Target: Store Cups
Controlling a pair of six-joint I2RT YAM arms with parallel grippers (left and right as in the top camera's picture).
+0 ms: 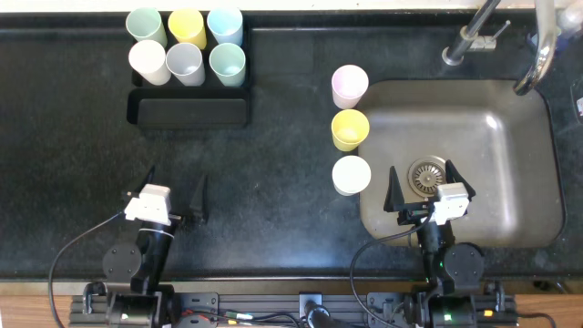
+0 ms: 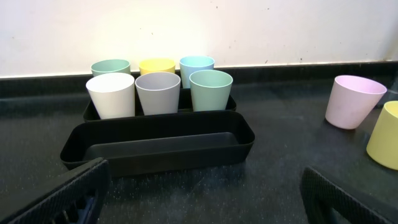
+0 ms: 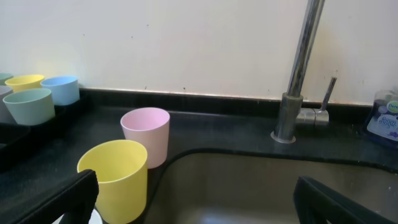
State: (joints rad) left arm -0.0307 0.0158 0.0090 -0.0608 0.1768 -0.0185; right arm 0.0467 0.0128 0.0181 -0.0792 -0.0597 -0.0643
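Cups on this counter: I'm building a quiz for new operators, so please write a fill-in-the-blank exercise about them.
1. The number of cups standing in the black tray is ___.
2. Of the three loose cups beside the sink, the middle one is ___.
3. The one nearest the faucet is ___.
4. The left pincer and right pincer are both ___.
Missing words: six; yellow; pink; open.

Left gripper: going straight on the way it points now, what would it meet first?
Probably the near wall of the black tray, whose front compartment is empty, with the six cups standing behind it. The counter between looks free, though the left gripper height is unclear.
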